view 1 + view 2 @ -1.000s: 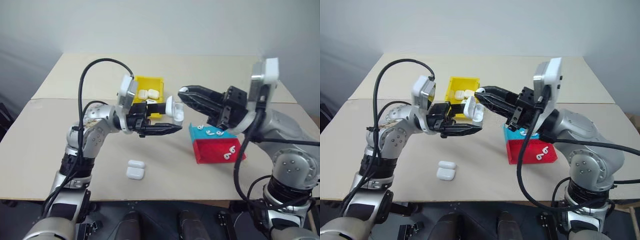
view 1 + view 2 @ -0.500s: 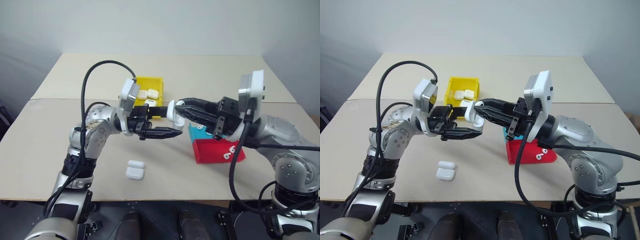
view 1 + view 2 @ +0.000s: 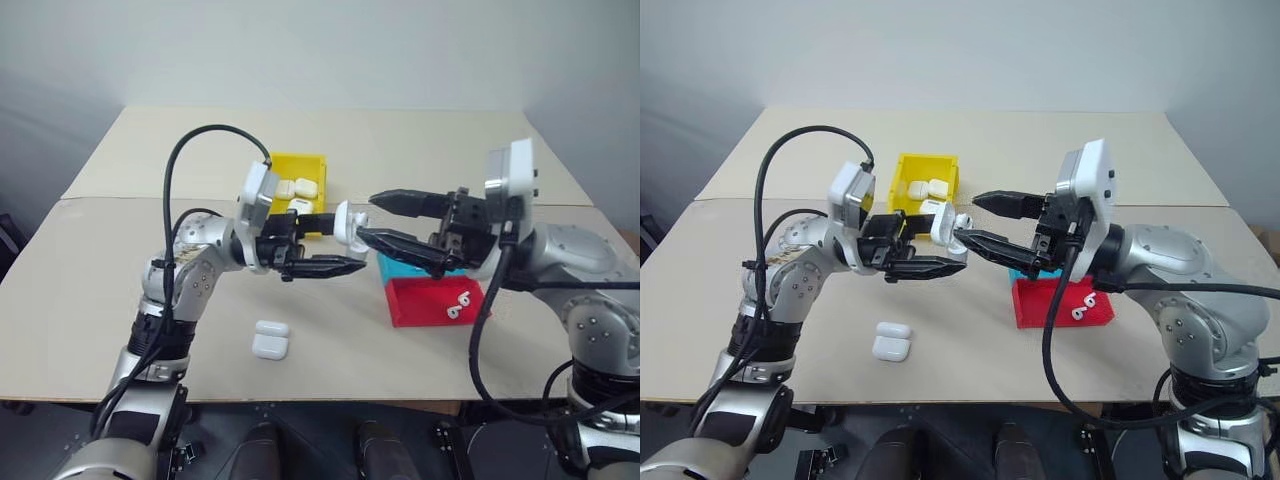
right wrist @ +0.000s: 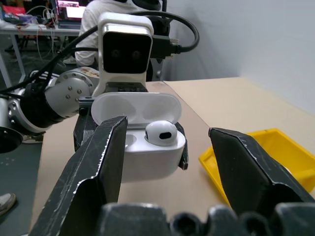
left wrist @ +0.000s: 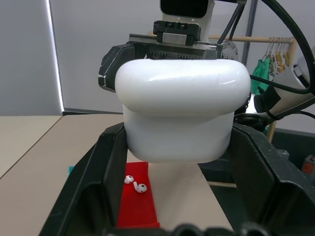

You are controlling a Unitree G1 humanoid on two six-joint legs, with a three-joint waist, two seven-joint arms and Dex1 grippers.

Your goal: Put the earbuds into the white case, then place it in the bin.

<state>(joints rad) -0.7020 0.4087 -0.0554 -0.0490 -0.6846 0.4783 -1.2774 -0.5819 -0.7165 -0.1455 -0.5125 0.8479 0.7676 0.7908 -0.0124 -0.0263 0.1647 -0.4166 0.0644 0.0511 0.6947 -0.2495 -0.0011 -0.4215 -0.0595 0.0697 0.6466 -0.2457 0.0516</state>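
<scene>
Left eye view: the pale matte surface (image 3: 90, 290) spans the frame, its near edge visible above the bottom of the picture. On it, toward the far side, stands the bin (image 3: 300, 168), bright yellow plastic with raised walls, holding three closed white cases whose lower halves the walls hide. To the right sits the teal-and-red tray (image 3: 430, 300), partly covered by the right arm; loose earbuds (image 3: 460, 305) lie on its red part, too small to count surely. The left gripper (image 3: 345, 250), pointing right, is clamped on the white case (image 3: 348, 222), which it holds in the air between bin and tray, above the surface. The right gripper (image 3: 372, 218) has its fingers spread apart, one above and one below the case's level, just beside it and not gripping it. In the right wrist view the case (image 4: 142, 142) is glossy, rounded, its lid hinged up, with one earbud (image 4: 161, 132) seated in a socket; the other socket is hidden behind a black finger. A spare closed case (image 3: 270, 340) rests near the surface's front edge.
</scene>
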